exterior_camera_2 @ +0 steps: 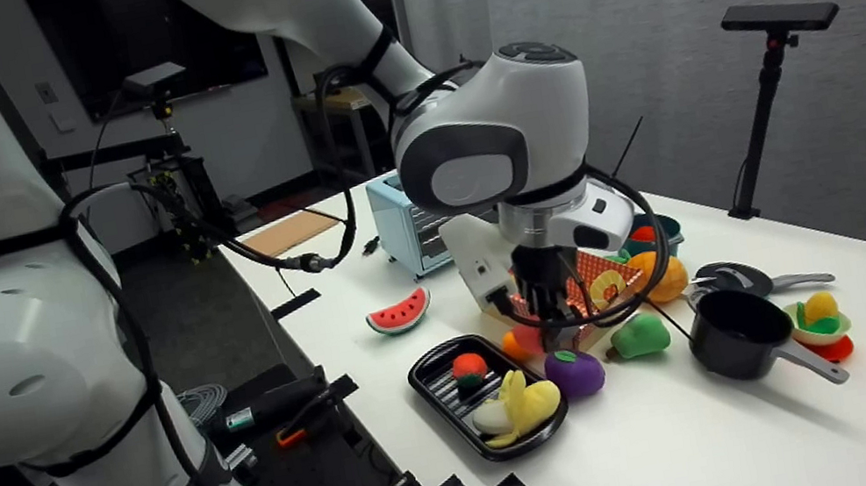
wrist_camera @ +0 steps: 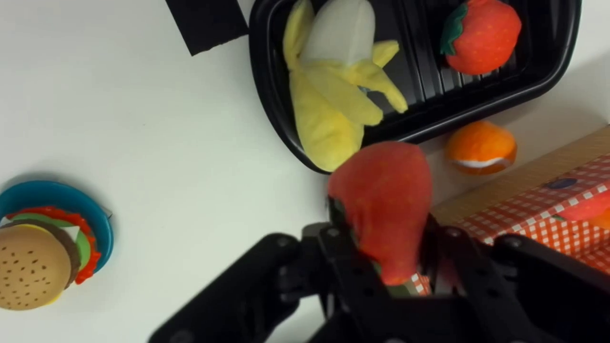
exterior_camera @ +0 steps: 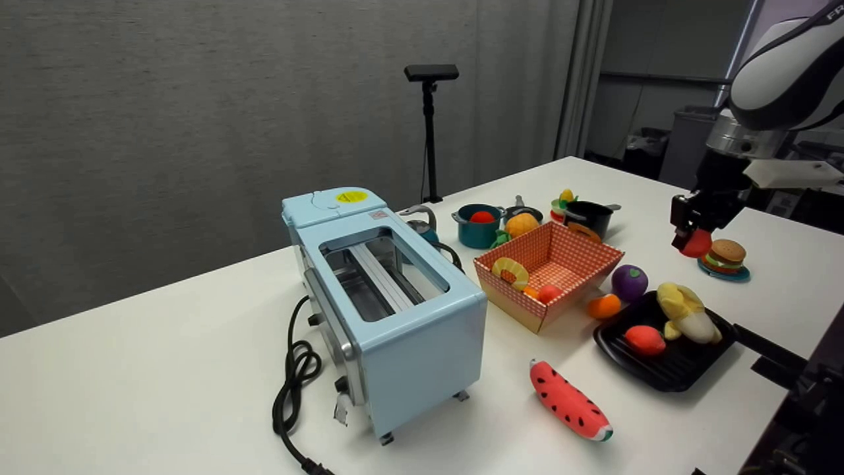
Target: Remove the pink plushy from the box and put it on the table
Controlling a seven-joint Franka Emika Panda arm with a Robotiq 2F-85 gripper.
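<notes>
While your gripper (wrist_camera: 383,216) clasps the plushy (wrist_camera: 387,183), you hold it outside the box (exterior_camera: 511,305), apparently above the table (exterior_camera: 165,376).

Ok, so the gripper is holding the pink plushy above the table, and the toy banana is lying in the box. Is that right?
Not quite: the toy banana lies in the black tray, not the box, as the wrist view shows. The gripper does hold the pink plushy above the table.
</notes>
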